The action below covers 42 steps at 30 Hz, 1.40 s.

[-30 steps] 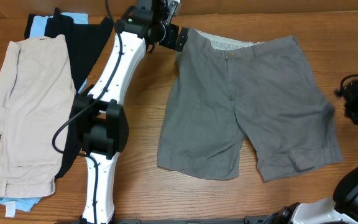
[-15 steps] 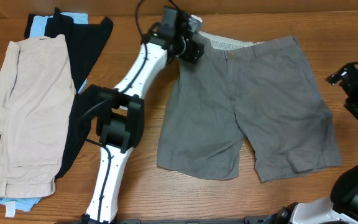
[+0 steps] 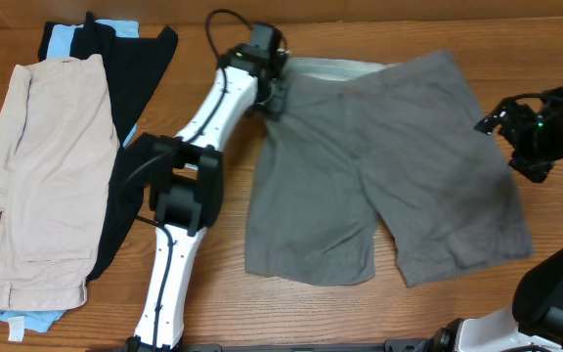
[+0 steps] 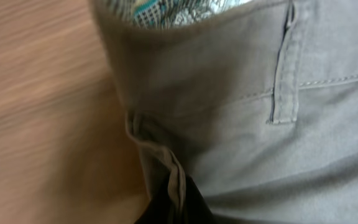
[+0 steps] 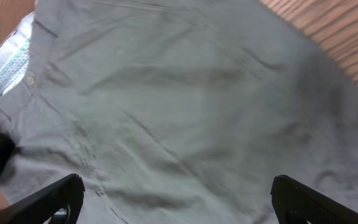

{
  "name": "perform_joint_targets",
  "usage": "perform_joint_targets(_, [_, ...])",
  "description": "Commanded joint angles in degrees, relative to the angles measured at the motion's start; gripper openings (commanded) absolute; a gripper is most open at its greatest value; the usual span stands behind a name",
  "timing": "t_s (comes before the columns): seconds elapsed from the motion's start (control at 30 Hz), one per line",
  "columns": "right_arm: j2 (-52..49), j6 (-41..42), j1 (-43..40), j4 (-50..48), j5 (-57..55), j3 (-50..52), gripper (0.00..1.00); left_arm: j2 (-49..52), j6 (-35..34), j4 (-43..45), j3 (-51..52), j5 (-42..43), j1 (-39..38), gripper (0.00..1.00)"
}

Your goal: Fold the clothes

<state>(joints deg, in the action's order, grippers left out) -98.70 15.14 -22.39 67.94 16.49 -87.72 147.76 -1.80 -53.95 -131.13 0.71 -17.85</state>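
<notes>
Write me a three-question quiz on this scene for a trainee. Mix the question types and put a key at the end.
1. True or false: the beige shorts lie on top of the grey shorts.
2. Where on the grey shorts is the left tool? A) at a corner of the waistband; B) at the hem of a leg; C) at the crotch.
3. Fill in the missing word: in the right wrist view, the fingers of the right tool stand wide apart above the grey cloth, so that tool is ____.

Key: 1 false; 2 A; 3 open.
</notes>
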Motion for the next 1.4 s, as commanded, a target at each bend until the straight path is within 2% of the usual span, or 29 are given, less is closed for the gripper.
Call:
perform_joint_targets(0.0, [0.42, -0.35, 3.39, 0.11, 0.04, -1.6, 1.0, -1.42, -2.8, -8.11, -4.79, -7.8, 5.38, 0.04])
perform_joint_targets(0.1, [0.42, -0.13, 6.51, 0.28, -0.48, -1.53, 1.0, -1.42, -4.48, -15.52, -6.64, -8.85, 8.59, 0.04])
perform_joint_targets(0.13, [0.42, -0.11, 8.63, 0.39, -1.07, -1.42, 1.0, -1.42, -4.66, -20.81, -7.56, -6.82, 10.6, 0.04])
perform_joint_targets(0.27, [0.42, 1.64, 13.18, 0.39, -2.73, -0.15, 1.0, -1.42, -4.68, -31.43, -8.26, -2.32, 13.25, 0.04])
perform_joint_targets(0.47, [0.42, 3.28, 19.06, -0.2, -3.63, 4.81, 1.0, -1.42, -3.93, -42.56, -8.63, -2.8, 14.03, 0.17])
perform_joint_targets(0.53, [0.42, 4.33, 20.17, -0.48, -3.61, 6.12, 1.0, -1.7, -3.5, -42.91, -8.83, -2.51, 14.05, 0.19])
perform_joint_targets(0.63, [0.42, 4.87, 21.35, 0.13, -3.58, 6.84, 1.0, -3.48, -3.52, -42.88, -9.05, -2.34, 14.01, 0.34])
perform_joint_targets(0.73, [0.42, 5.92, 22.75, 1.68, -3.56, 6.84, 1.0, -6.78, -3.52, -42.88, -10.14, -2.91, 14.03, 0.56])
perform_joint_targets(0.9, [0.42, 7.67, 27.12, 3.15, -4.31, 7.89, 1.0, -13.2, -4.07, -42.86, -15.04, -4.15, 14.21, 0.84])
perform_joint_targets(1.03, [0.42, 13.07, 32.09, 3.13, -8.46, 10.08, 1.0, -18.34, -4.07, -42.05, -20.52, -3.93, 14.19, 0.98])
perform_joint_targets(1.37, [0.42, 24.52, 44.44, 0.72, -11.5, 15.43, 1.0, -28.61, -2.54, -37.81, -22.91, 0.42, 14.19, 1.0])
